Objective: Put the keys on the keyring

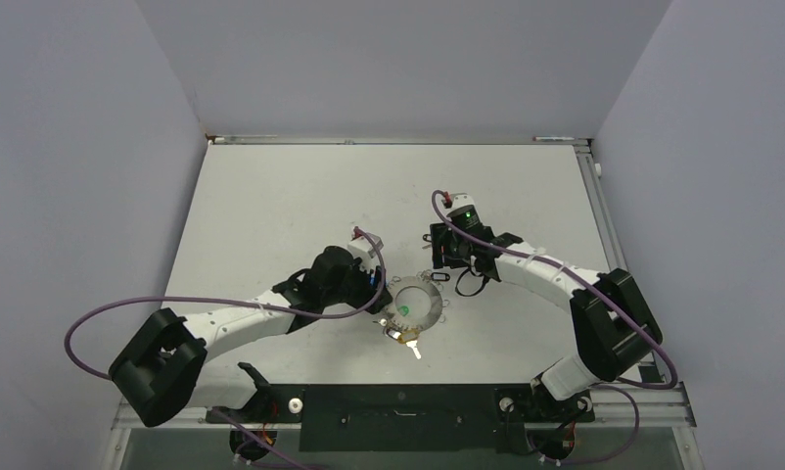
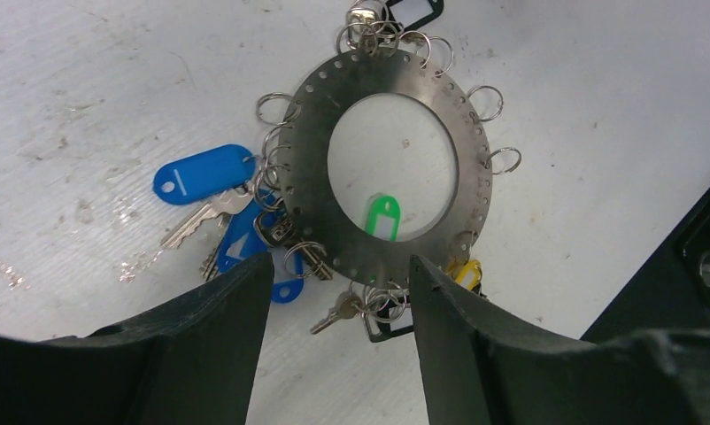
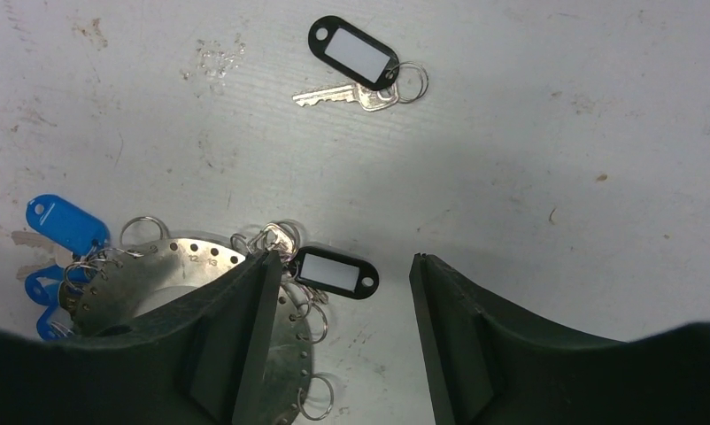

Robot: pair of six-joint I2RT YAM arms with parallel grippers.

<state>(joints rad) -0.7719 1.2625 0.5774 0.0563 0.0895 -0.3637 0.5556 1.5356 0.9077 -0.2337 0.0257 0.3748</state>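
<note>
Both tools stood open over the keyring (image 2: pixel 309 150) on the white bench (image 1: pixel 271 196).

The left tool (image 2: pixel 340 259) hung above one edge of the keyring with its fingers apart, gripping nothing. The right tool (image 3: pixel 347 257), fingers likewise spread and empty, hung over the opposite edge, one finger in front of the rim. The keyring lay flat on the bench, with small split rings strung round its rim. Blue-tagged keys (image 2: pixel 204 173) lay bunched against that rim. A green tag (image 2: pixel 382 217) showed through the centre hole, a yellow tag (image 2: pixel 466 273) peeped out at the rim, and a black tag (image 3: pixel 336 272) rested just beside it. One black-tagged key (image 3: pixel 351 51) lay well apart from the keyring on bare bench.
</note>
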